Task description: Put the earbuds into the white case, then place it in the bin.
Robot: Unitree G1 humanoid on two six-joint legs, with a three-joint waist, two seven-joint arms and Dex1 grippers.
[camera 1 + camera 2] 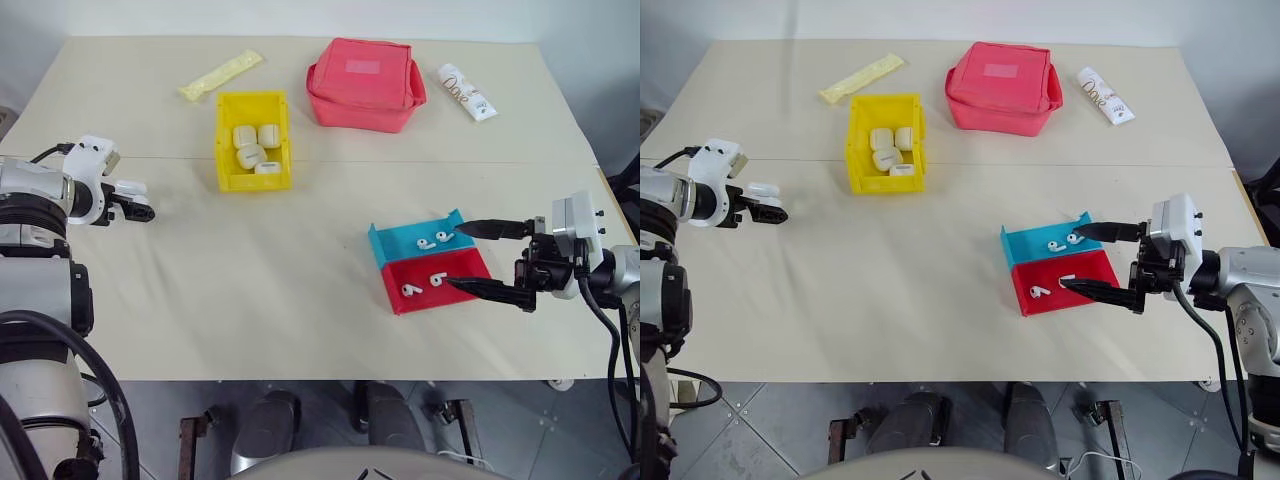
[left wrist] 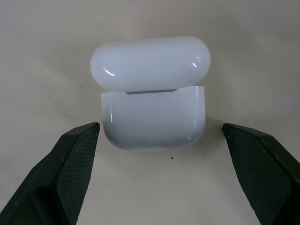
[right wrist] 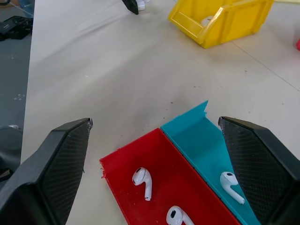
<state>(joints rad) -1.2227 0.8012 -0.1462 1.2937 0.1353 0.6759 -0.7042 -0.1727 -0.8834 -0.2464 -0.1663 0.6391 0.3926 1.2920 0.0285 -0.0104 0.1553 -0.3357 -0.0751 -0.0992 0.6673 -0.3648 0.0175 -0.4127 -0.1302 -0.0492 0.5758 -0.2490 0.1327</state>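
The white case [image 2: 152,93] rests on the table with its lid hinged up, between the spread fingers of my left gripper [image 1: 143,207], which is open and does not touch it. Near the table's right edge, small white earbuds lie in two joined trays: two in the teal tray [image 1: 400,238], such as the earbud [image 1: 427,243], and two in the red tray [image 1: 470,268], such as the earbud [image 1: 411,290]. My right gripper [image 1: 468,257] is open, level, its tips over the trays' right side. The yellow bin [image 1: 255,182] stands at the back left, holding several white cases.
A pink-red fabric pouch [image 1: 365,83] sits at the back centre. A white printed tube [image 1: 466,92] lies to its right and a pale yellow packet [image 1: 220,75] behind the bin. Bare table stretches between the two grippers.
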